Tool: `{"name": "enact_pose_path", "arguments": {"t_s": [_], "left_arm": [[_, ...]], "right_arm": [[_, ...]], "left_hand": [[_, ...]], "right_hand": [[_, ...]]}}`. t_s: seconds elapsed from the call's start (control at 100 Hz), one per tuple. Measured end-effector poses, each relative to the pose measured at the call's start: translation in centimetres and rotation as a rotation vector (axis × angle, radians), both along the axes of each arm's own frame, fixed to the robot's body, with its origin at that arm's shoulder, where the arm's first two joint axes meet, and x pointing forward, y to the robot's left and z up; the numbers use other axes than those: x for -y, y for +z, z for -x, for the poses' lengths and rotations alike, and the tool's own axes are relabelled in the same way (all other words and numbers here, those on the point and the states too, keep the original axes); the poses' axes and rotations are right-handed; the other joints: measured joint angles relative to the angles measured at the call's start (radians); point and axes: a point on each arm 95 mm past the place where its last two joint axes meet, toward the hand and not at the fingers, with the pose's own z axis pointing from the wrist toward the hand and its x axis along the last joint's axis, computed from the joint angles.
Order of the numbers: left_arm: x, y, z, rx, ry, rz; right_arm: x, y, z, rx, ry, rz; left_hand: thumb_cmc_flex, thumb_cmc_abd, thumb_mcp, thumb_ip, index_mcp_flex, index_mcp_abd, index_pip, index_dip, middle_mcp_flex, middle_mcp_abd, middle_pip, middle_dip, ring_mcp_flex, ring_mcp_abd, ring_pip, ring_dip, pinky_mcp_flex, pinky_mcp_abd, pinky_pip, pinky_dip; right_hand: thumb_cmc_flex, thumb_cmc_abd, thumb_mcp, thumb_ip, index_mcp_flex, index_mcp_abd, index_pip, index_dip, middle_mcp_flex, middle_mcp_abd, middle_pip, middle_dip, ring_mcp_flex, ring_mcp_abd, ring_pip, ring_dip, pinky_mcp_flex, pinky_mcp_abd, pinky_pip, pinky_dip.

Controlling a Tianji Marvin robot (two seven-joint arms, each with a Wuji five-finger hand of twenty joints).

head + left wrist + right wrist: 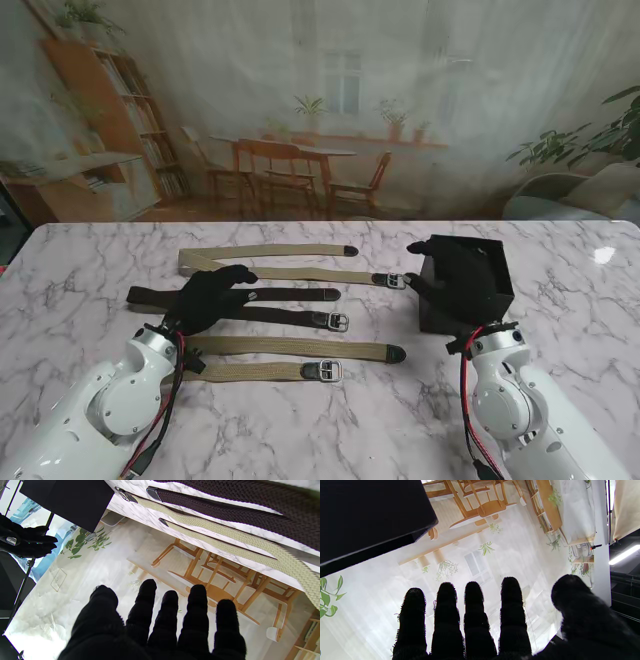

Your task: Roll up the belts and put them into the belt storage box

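Note:
Three belts lie side by side across the marble table: a folded beige belt farthest from me, a dark brown belt in the middle, and another folded beige belt nearest to me. My left hand, in a black glove, hovers over the left part of the dark brown belt, fingers spread and holding nothing. The black belt storage box stands to the right. My right hand is at the box's near-left side, fingers straight and apart, and holds nothing. The box shows beside those fingers.
Metal buckles lie at the belts' right ends, close to the box's left side. A printed backdrop of a room stands behind the table's far edge. In the left wrist view my right hand shows beside the box.

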Motion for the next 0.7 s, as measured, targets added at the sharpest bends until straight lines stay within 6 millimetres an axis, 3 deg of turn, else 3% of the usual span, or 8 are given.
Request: {"name": "enact_pose_path", "arguments": {"t_s": [0.44, 0.7], "left_arm": [[0.3, 0.3, 0.0, 0.005, -0.031, -0.014], [-0.4, 2.3, 1.4, 0.002, -0.108, -0.136]], "right_arm": [[-0.3, 0.6, 0.7, 0.019, 0.005, -0.006], [-0.4, 0.4, 0.7, 0.007, 0.015, -0.002]], "left_hand": [[0.000, 0.000, 0.000, 0.000, 0.000, 0.000, -0.003, 0.000, 0.000, 0.000, -0.002, 0.000, 0.000, 0.000, 0.000, 0.000, 0.000, 0.000, 0.000, 0.000], [-0.021, 0.000, 0.000, 0.000, 0.000, -0.001, -0.013, -0.001, 0.000, -0.001, -0.015, -0.011, 0.000, 0.000, -0.009, -0.002, 0.000, 0.000, 0.000, 0.000]], "right_hand": [[0.000, 0.000, 0.000, 0.000, 0.000, 0.000, 0.000, 0.000, 0.000, 0.000, 0.000, 0.000, 0.000, 0.000, 0.000, 0.000, 0.000, 0.000, 0.004, 0.000], [0.000, 0.000, 0.000, 0.000, 0.000, 0.000, 0.000, 0.000, 0.000, 0.000, 0.000, 0.000, 0.000, 0.000, 0.000, 0.000, 0.000, 0.000, 0.004, 0.000]]}}
